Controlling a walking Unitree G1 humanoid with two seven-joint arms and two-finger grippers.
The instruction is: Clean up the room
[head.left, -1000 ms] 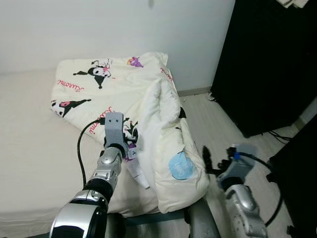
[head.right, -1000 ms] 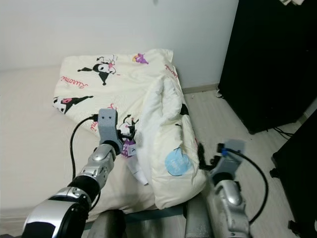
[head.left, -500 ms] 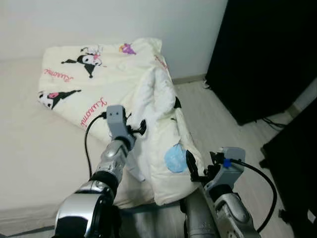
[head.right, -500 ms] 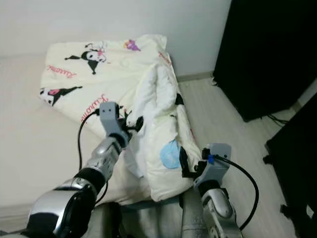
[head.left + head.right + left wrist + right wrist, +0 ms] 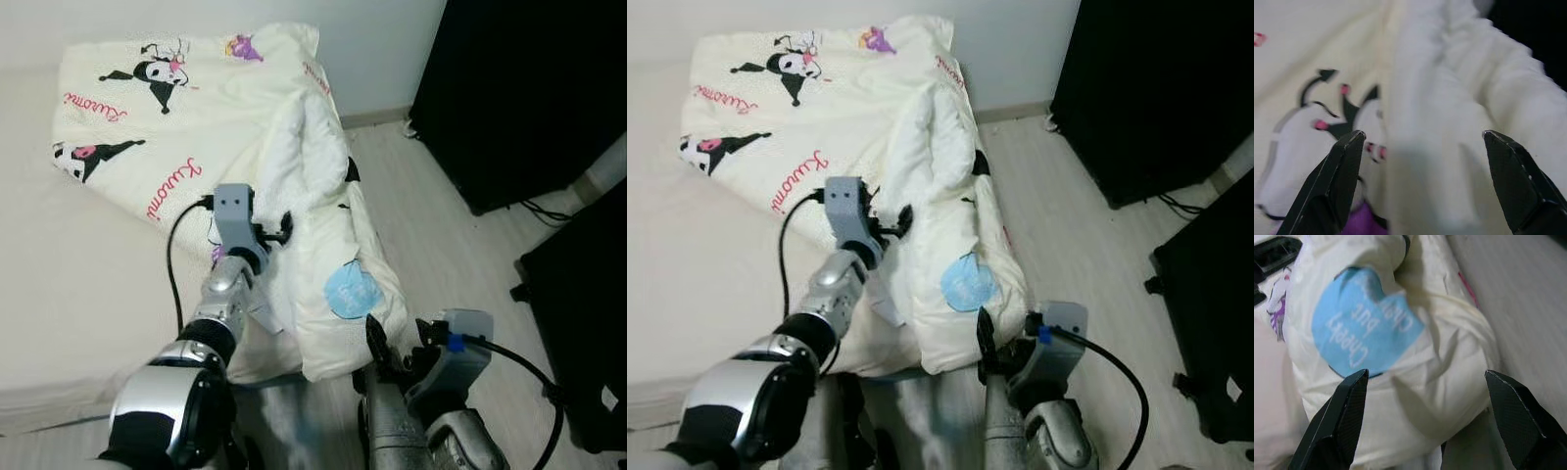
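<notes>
Two grippers spread wide, empty: left gripper (image 5: 277, 231) over cream cartoon-print quilt (image 5: 313, 186), right gripper (image 5: 1004, 338) at quilt's bed-edge end.

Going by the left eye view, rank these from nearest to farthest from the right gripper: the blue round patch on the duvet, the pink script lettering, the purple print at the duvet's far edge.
From the right gripper:
1. Blue round patch, just beyond it on the duvet's hanging corner.
2. Pink script lettering, mid-duvet toward the robot's left.
3. Purple print, at the far edge near the wall.
</notes>
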